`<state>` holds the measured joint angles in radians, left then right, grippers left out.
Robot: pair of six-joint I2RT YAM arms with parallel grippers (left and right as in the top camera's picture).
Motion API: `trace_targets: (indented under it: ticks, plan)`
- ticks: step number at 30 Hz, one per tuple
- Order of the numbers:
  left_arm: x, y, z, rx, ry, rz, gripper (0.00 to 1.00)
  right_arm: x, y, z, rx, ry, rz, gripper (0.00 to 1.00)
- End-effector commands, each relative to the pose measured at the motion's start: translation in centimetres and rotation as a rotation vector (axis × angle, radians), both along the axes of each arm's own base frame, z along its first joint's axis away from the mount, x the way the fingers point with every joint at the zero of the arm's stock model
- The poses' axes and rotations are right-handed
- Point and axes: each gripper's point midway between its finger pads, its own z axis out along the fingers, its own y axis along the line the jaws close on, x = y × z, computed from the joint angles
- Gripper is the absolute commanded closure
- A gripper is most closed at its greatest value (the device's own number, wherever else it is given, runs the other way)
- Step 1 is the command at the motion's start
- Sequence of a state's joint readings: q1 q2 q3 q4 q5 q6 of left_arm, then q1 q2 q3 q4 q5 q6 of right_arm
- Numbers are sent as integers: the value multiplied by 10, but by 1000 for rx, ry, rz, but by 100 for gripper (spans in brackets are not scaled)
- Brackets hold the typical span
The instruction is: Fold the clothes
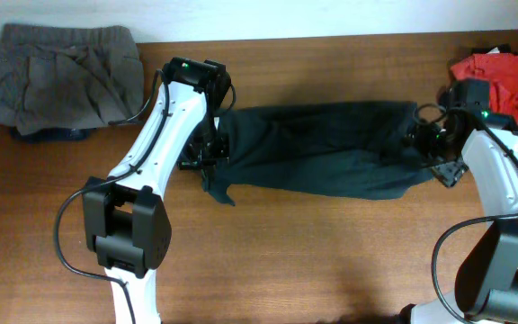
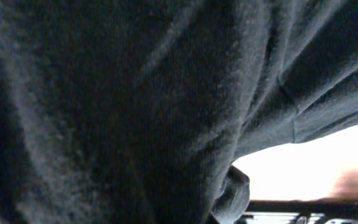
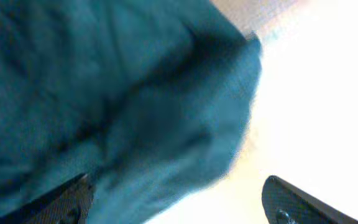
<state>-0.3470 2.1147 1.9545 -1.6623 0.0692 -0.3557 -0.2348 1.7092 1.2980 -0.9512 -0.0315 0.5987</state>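
The black T-shirt [image 1: 322,148] lies bunched into a long band across the middle of the table. My left gripper [image 1: 209,155] is at its left end, shut on the cloth. In the left wrist view dark fabric [image 2: 135,106] fills nearly the whole frame and hides the fingers. My right gripper [image 1: 424,142] is at the shirt's right end. Its fingers [image 3: 64,202] stand wide apart in the right wrist view, open, with the shirt's edge [image 3: 135,112] lying below them. A grey garment [image 1: 57,76] lies at the back left and a red T-shirt [image 1: 497,76] at the back right.
The wooden table [image 1: 313,261] runs bare along the front. The left arm's base [image 1: 124,225] stands at the front left and the right arm's base [image 1: 502,270] at the front right. The table's back edge meets a white wall [image 1: 331,18].
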Motion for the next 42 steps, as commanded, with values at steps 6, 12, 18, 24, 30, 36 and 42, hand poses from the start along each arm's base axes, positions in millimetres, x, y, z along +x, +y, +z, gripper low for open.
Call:
trace_targets:
  ticks: [6,12,18,24,30,36,42]
  plan:
    - [-14,-18,15,7,-25,-117,99,-38,10,6,28,133,-6,14]
    - [-17,-26,15,25,-34,-180,99,-30,6,7,-9,101,93,14]
    - [-14,-20,14,61,-49,-187,99,-13,-15,9,-140,57,163,7]
    - [-5,-23,13,52,-86,-188,99,-9,-19,-6,-166,94,258,1]
    - [-1,-25,12,46,-104,-191,99,-6,-16,-31,-134,134,320,1]
    - [4,-22,11,64,-125,-195,99,4,17,-35,50,61,351,8]
    - [4,-23,11,62,-129,-195,99,8,16,-35,43,47,346,81]
